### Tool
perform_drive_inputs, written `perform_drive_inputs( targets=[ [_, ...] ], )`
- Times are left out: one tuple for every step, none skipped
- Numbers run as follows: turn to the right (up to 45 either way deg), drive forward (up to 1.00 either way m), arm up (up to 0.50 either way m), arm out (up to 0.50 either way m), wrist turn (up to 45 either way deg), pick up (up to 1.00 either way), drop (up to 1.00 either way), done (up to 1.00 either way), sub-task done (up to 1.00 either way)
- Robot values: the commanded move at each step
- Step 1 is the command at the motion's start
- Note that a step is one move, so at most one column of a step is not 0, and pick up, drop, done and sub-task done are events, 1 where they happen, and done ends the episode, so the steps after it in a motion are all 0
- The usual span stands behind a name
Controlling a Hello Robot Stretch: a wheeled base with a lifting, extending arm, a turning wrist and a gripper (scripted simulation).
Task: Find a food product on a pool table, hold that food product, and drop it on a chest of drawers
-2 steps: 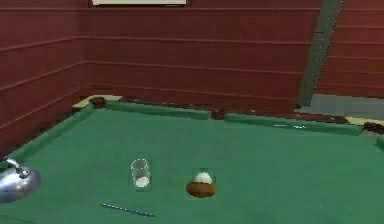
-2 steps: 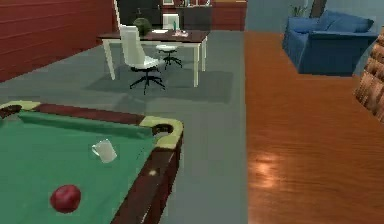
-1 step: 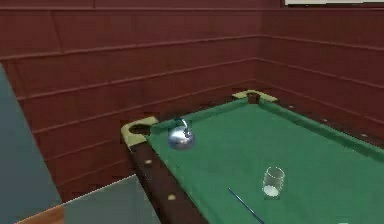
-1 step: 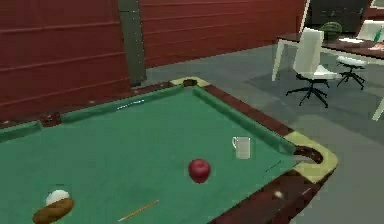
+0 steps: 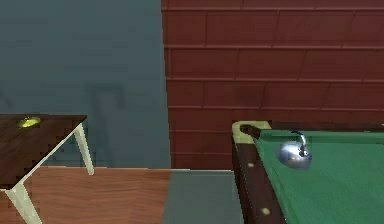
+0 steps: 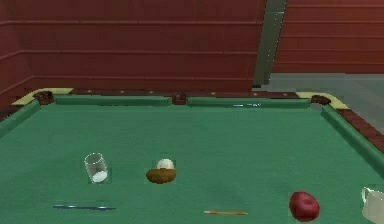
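**Arm side view, near to far.** The counter, a green-felted pool table, is seen across its width. The broadside stance is judged to be chosen so that the reaching side faces the felt.

- The red apple is taken as the task's food product. It rests on the felt close to the near edge, so a short reach should suffice.
- Just right of the apple, a white vessel is cut by the view's edge. Its contents cannot be told.
- Left of the apple lies a thin yellowish stick, and well left of the apple a thin bluish stick. Both lie flat on the felt.
- Farther out than the apple and to its left, a brown oval lump is seen with a white egg-like ball at its top. It is possibly food as well.
- Farther left again, a clear glass stands tilted. Nothing is made out in it but a whitish base.
- Beyond the apple, bare felt runs to the far rail with its middle pocket. A red plank wall closes the view.

**Forward view.** A silvery rounded vessel is set near a corner of the counter, judged well apart from the apple. Its contents are hidden. Off the pool table, a wooden counter on pale legs carries a small yellow-green thing.

The state of the gripper cannot be told from these views.
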Motion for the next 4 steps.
perform_drive_inputs(
  targets=[
    [0.0, 0.00, 0.50, 0.00, 0.0, 0.00, 0.00, 0.00, 0.00],
    [0.0, 0.00, 0.26, 0.00, 0.0, 0.00, 0.00, 0.00, 0.00],
    [0.0, 0.00, 0.00, 0.38, 0.0, 0.00, 0.00, 0.00, 0.00],
    [0.0, 0.00, 0.00, 0.00, 45.0, 0.00, 0.00, 0.00, 0.00]
  ],
)
